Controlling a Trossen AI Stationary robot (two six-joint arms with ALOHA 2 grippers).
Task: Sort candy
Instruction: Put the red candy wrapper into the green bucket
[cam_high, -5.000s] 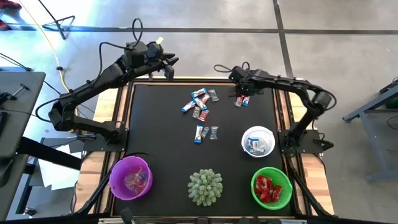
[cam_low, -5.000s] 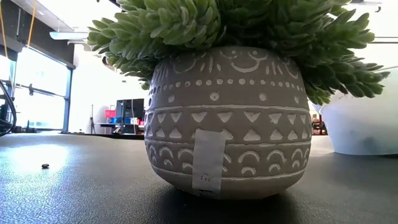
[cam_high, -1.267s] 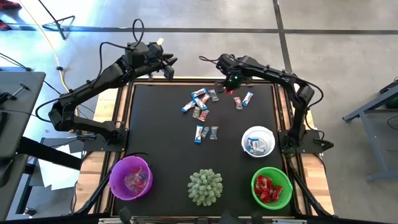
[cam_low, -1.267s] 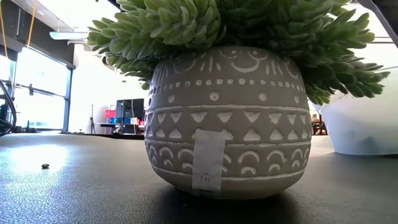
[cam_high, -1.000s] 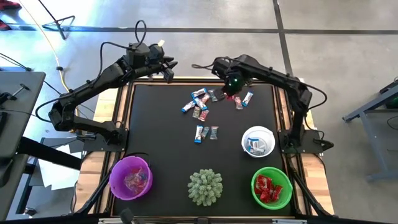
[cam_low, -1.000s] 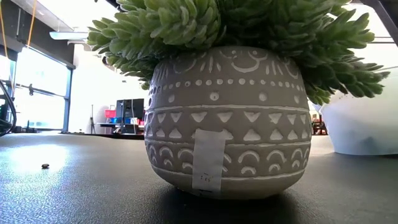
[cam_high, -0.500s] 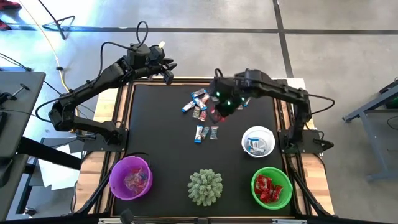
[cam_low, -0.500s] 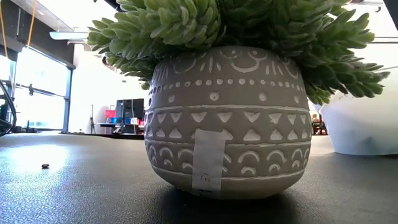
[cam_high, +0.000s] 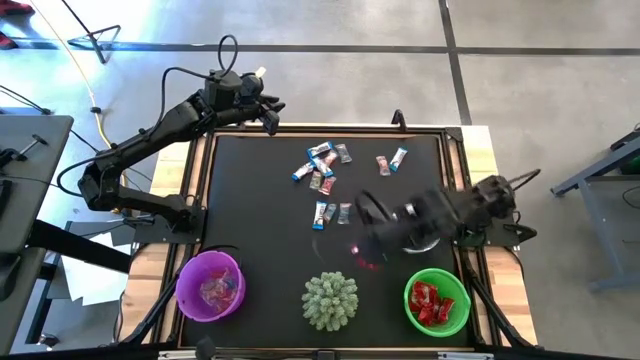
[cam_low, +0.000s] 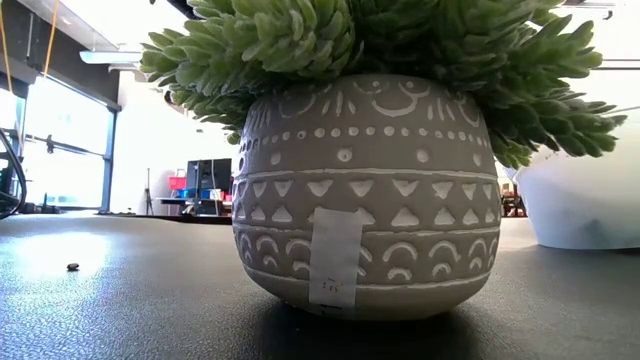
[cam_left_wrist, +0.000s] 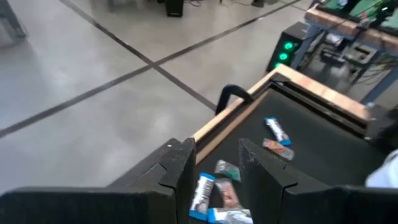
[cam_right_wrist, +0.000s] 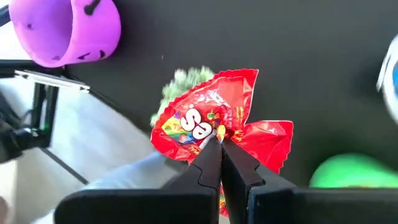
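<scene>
A red candy packet was pinched in the right gripper, its fingers pressed together on the crinkled wrapper. In the high view it showed as a small red blur over the bare mat between the white bowl and the plant. A second before, that gripper had been at the far edge of the table among the loose sweets; half a second before, it was over the middle of the mat. It had carried the red piece most of the way toward the green bowl, which already held red candy, so the pick looked done and only the drop remained. The unsorted candy lay scattered at the far middle of the table, with two more pieces near the far right corner. The purple bowl sat at the near left. The left gripper waited, fingers spread and empty, over the far left corner.
</scene>
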